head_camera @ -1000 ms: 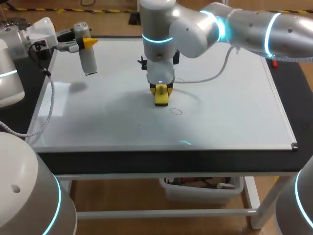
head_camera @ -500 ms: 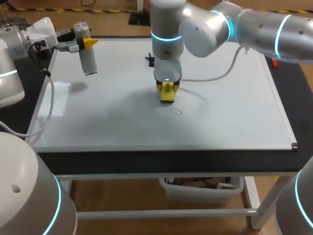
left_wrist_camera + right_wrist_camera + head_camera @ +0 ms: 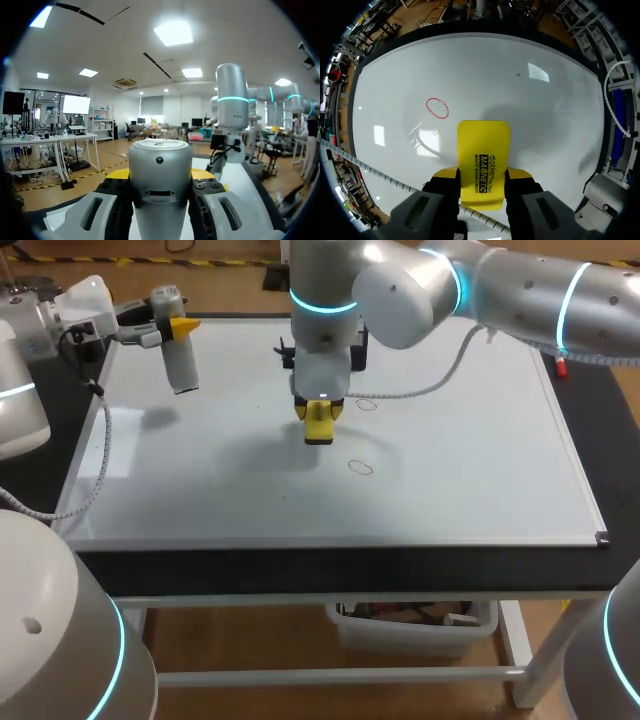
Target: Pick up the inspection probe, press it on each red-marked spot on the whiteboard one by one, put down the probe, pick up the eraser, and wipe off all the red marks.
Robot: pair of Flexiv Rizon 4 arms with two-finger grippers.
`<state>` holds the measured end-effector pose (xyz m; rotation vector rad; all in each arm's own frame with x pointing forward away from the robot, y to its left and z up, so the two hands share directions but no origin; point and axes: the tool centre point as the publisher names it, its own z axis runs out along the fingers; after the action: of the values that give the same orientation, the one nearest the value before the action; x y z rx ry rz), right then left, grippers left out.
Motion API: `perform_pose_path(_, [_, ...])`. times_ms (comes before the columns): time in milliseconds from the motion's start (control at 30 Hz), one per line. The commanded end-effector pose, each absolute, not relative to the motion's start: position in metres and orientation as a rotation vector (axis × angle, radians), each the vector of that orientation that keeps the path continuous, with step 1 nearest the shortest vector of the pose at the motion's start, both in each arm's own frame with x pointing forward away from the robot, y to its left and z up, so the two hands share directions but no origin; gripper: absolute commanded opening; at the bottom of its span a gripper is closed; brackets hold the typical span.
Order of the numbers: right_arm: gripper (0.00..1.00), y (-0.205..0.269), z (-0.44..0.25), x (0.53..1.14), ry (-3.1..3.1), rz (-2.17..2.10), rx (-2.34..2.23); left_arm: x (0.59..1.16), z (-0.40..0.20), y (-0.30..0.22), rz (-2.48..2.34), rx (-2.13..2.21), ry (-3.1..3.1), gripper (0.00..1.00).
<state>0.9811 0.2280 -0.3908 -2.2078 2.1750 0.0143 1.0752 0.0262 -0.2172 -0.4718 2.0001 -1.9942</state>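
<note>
**Right tool** [image 3: 319, 410]: pinching the yellow eraser [image 3: 318, 433]. My right wrist view confirms a finger against each long edge. The eraser's long axis runs straight out ahead of the fingers. The tool hangs over the middle of the whiteboard [image 3: 480, 460]. The eraser is lifted clear of the board; a shadow lies just beside it.

**Left tool** [image 3: 168, 330]: closed on the probe [image 3: 181, 365], a silver cylinder held roughly upright over the far left corner of the whiteboard, well apart from the working area. The probe has not been set down on the surface [image 3: 350, 570]. I note this as a departure from the task order, since by my judgement the wiping step is in hand.

**Marks not yet wiped:** two, both thin red rings.
- The far mark [image 3: 367, 404] lies just beside the right tool, toward my right.
- The near mark [image 3: 360, 468] lies near the tool, toward my right and toward the front edge of the board.
- The right wrist view shows one red mark [image 3: 437, 108] ahead of the eraser's leading edge and off to one side, apart from it. I cannot tell which of the two it is.

**Assessment:** both marks sit on the same side of the eraser, and the right arm is much the nearer. The next stroke calls for a sideways carry toward my right. A pass straight along the eraser's present axis would likely run beside the ring and miss it.
</note>
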Motion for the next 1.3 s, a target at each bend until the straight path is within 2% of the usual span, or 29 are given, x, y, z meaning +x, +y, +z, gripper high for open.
perform_pose_path(33, [0.0,0.239,-0.4,0.973,2.163,0.004,-2.22,1.074,-0.217,0.026,-1.992,-0.472,1.994,0.0])
perform_pose_path(1300, [0.0,0.217,-0.436,0.979,2.221,0.026,-2.25,1.074,-0.217,0.026,-1.992,-0.472,1.994,0.0])
